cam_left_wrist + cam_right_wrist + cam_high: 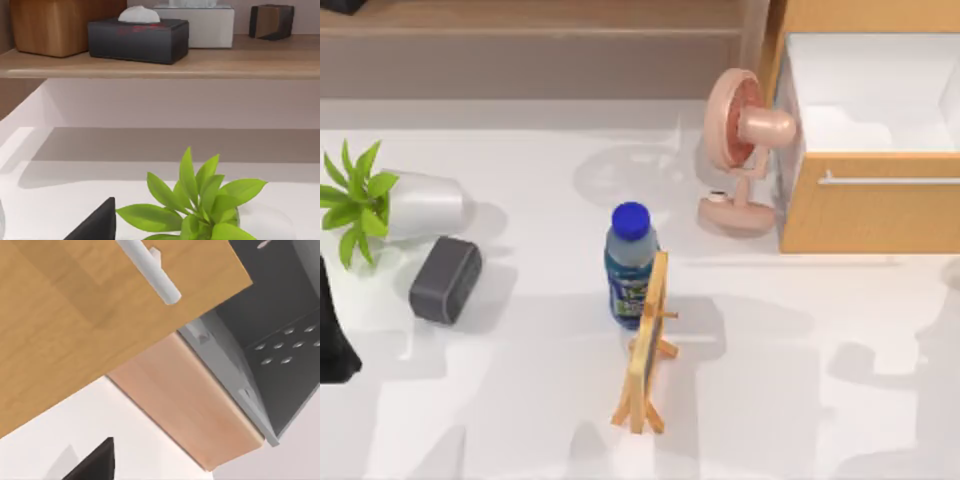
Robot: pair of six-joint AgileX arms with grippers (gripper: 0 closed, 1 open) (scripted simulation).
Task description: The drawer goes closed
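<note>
The drawer (880, 200) stands pulled out at the table's back right, its white inside (870, 95) showing behind the orange-brown front. A thin silver bar handle (890, 181) runs across that front. In the right wrist view the drawer front (75, 325) looms close, with the handle (150, 272) and the drawer's side wall (185, 400) in sight. A dark part of my right gripper (95, 462) sits just short of the front. My left arm (332, 335) stays parked at the table's left edge, and a dark part of my left gripper (95, 225) shows by the plant.
A pink desk fan (740, 150) stands right beside the drawer's left side. A blue-capped bottle (628, 262) and a small wooden easel board (648, 345) stand mid-table. At the left are a potted plant (380, 200) and a grey speaker (445, 280). A brown shelf (160, 62) runs along the back.
</note>
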